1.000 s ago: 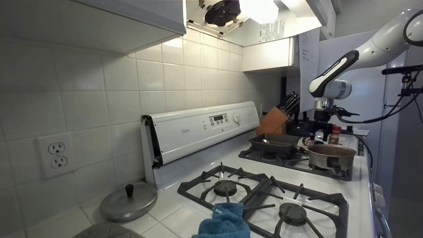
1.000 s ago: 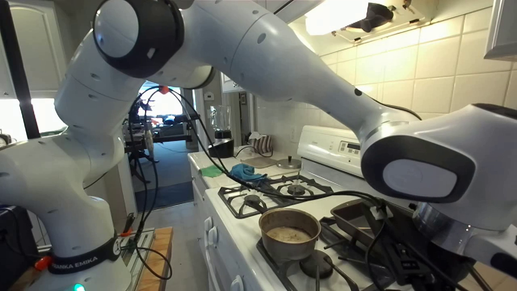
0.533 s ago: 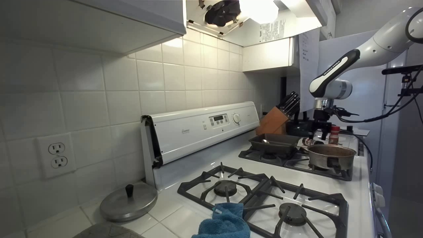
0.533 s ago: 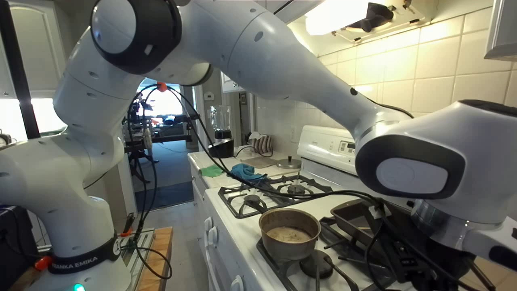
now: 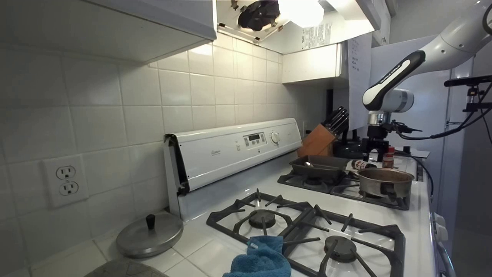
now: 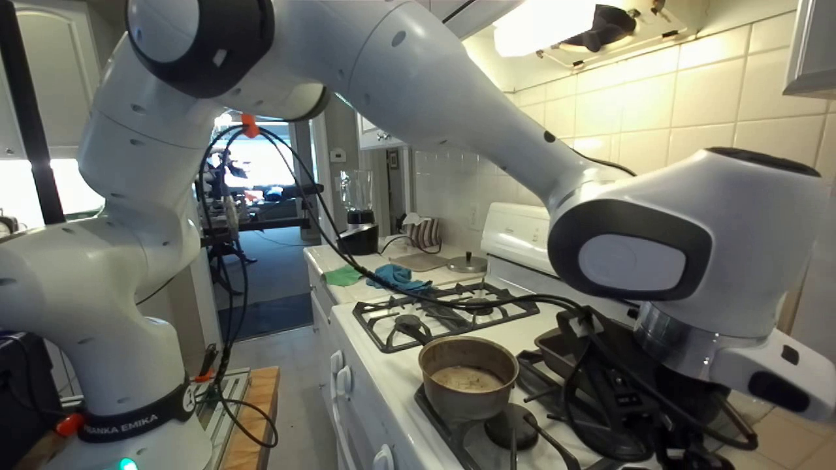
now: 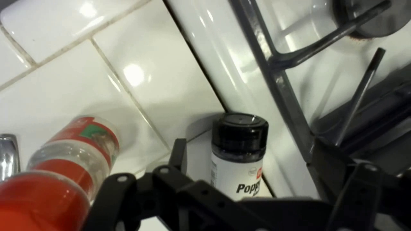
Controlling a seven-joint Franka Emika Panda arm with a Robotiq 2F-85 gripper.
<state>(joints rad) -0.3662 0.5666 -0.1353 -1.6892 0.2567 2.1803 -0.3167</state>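
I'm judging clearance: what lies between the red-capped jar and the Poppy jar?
Between the red-capped jar and the Poppy jar, the wrist view shows one pincer finger over white tile.

A lamp [image 5: 301,11] glows very white above the stove [image 5: 323,201]. Shiny spots dot the counter's front edge [image 7: 61,29]. Soft shadows lie beside the black-topped jar [image 7: 239,157].

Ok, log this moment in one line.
Gripper: open, empty; Poppy-labelled jar: lying on its side; red-capped spice bottle: upright; saucepan: on gas stove

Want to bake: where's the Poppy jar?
In the wrist view, the Poppy jar is right of centre, framed by the open gripper, left of the stove grate.
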